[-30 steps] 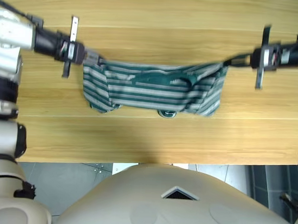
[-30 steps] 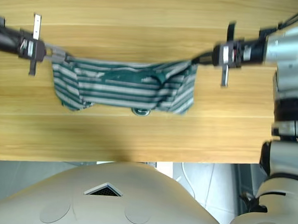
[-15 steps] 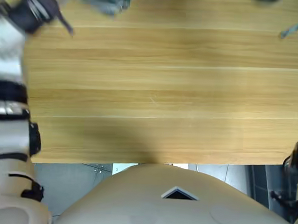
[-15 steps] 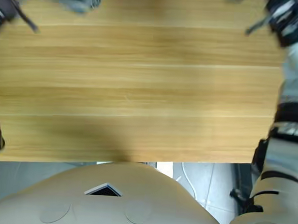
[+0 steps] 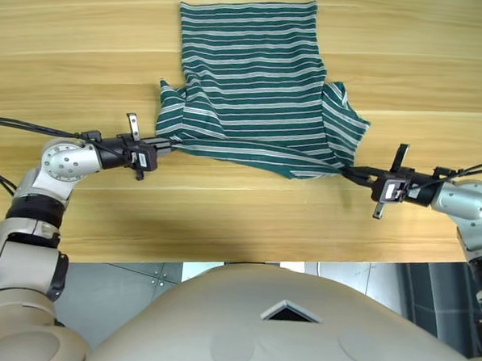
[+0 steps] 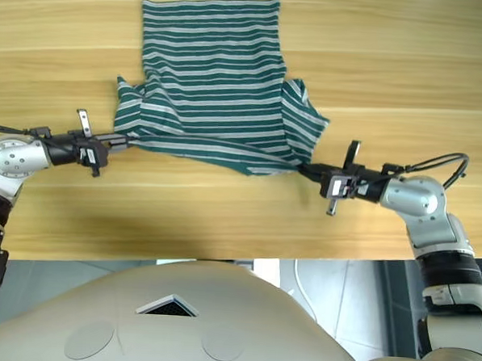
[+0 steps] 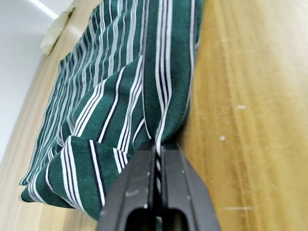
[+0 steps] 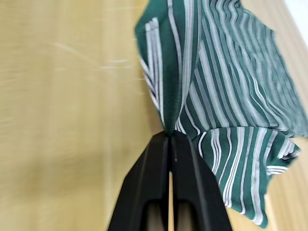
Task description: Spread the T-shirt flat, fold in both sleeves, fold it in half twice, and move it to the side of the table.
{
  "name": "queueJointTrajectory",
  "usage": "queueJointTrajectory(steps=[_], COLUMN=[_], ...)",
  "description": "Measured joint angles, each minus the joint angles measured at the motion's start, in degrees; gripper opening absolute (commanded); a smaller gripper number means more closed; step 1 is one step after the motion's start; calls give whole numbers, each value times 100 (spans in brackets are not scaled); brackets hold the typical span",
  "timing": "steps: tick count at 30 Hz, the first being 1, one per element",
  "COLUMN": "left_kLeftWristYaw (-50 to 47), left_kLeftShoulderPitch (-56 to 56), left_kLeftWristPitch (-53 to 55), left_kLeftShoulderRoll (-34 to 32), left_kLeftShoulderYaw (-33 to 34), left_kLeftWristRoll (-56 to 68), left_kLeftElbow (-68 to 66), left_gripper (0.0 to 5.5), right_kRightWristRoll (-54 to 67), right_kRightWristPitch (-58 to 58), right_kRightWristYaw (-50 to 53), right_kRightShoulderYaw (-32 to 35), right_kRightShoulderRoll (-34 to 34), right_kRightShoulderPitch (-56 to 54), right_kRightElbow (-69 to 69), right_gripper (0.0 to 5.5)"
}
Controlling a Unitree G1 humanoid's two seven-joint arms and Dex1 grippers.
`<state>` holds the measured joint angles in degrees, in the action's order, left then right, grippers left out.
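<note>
T-shirt (image 5: 250, 76) now spread out, left pincer (image 5: 167, 145), right pincer (image 5: 347, 173) clamping it

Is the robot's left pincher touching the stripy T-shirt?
Touching. The left wrist view shows the left gripper pinching a fold of the T-shirt tightly between its closed fingers.

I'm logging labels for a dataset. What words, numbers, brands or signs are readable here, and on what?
None can be read.
The T-shirt bears only stripes, the table only wood grain.
A small pale patch behind the right tool is too small to read.
</note>
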<state>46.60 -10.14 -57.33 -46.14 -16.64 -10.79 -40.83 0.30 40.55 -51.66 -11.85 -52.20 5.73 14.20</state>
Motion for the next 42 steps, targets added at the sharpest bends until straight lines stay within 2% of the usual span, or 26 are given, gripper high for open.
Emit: queueJointTrajectory(steps=[4,5,12,18,22,23,25,27,29,32,36,38,42], left_kLeftWristYaw=[-44,-46,353,715,1536,1776,2294,2719,2718,2203,1333,983,579], left_kLeftShoulderPitch=[507,675,1324,1635,2141,2174,2247,2284,1845,1013,477,303,97], left_kLeftWristPitch=[102,141,430,825,909,967,1101,1326,1480,1224,708,507,267], left_kLeftShoulderRoll=[-434,-558,-923,-1005,-1316,-1385,-1466,-1430,-1177,-673,-327,-210,-128], left_kLeftShoulderYaw=[-29,-31,-154,-109,-14,64,354,672,1006,1115,1002,862,758], left_kLeftWristRoll=[-75,-68,670,1351,3247,3699,4580,5289,5253,3792,1656,950,314], left_kLeftElbow=[705,946,1904,2444,3420,3585,3843,3952,3537,2333,1201,877,518], left_gripper=[0,31,130,206,258,284,301,301,269,219,157,130,66], right_kRightWristRoll=[-8,1,-4,181,999,1196,1502,1837,1835,927,-131,-431,-703], right_kRightWristPitch=[-127,-166,-319,-397,-246,-173,-75,-70,-352,-509,-522,-527,-548], right_kRightWristYaw=[-224,-242,-327,-363,-556,-607,-745,-815,-541,-103,284,435,541], right_kRightShoulderYaw=[20,35,71,188,593,706,903,1143,1364,1330,1113,1056,899], right_kRightShoulderRoll=[-321,-381,-565,-576,-729,-750,-768,-755,-621,-388,-208,-121,-45], right_kRightShoulderPitch=[451,588,1010,1286,1481,1534,1635,1625,1199,747,663,634,623], right_kRightElbow=[-332,-420,-986,-1351,-1557,-1621,-1632,-1617,-1394,-929,-695,-663,-697], right_gripper=[1,0,0,97,155,182,215,215,218,163,95,65,0])
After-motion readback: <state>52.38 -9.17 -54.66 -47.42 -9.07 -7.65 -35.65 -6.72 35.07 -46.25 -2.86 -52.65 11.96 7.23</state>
